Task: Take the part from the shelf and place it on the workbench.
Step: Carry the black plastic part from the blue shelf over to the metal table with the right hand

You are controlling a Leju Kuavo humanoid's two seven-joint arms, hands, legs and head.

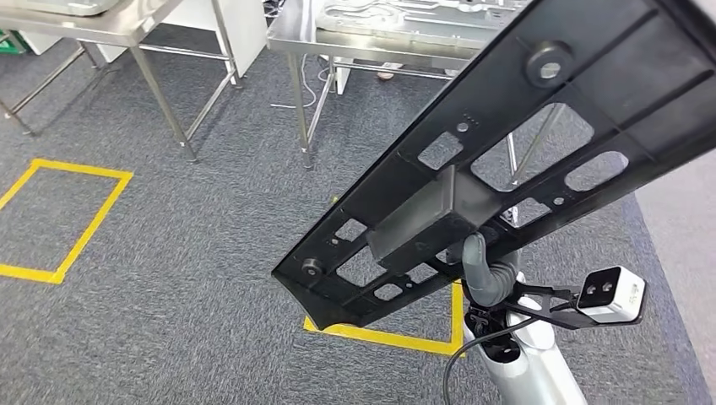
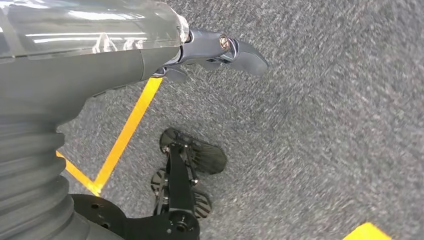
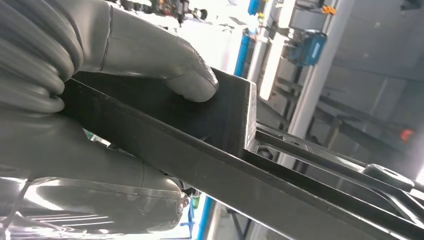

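The part (image 1: 420, 221) is a long black plastic panel with several cut-outs and a box-shaped block on its middle. It slants across the head view from low centre to the top right, held in the air over the carpet. My right hand (image 1: 484, 272) grips it from below at the block. In the right wrist view the thumb (image 3: 150, 70) presses on the block of the part (image 3: 220, 130) and the fingers wrap under its edge. My left hand (image 2: 220, 50) hangs over the carpet, holding nothing, fingers loosely apart.
A steel workbench (image 1: 295, 35) stands ahead at the top centre, with a pressed metal sheet (image 1: 405, 17) lying on it. A second steel table (image 1: 101, 25) stands at the top left. Yellow tape squares (image 1: 59, 219) mark the grey carpet.
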